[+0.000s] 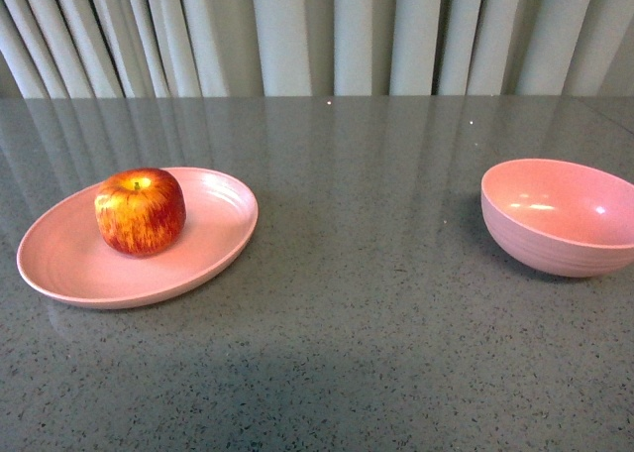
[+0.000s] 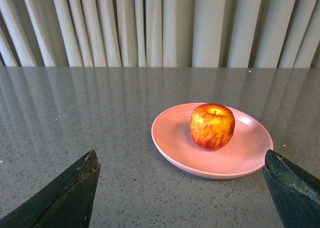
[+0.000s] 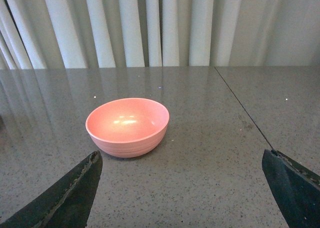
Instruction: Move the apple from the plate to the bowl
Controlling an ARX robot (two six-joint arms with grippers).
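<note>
One red apple [image 1: 140, 211] with yellow streaks sits upright on the pink plate [image 1: 59, 264], stem up, well apart from the bowl [image 1: 560, 219]. The left gripper [image 2: 181, 158] and the right gripper [image 3: 181, 157] each gape wide, holding nothing.

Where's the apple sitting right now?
In the front view the apple sits on the plate at the left of the table, well apart from the empty bowl on the right.
</note>
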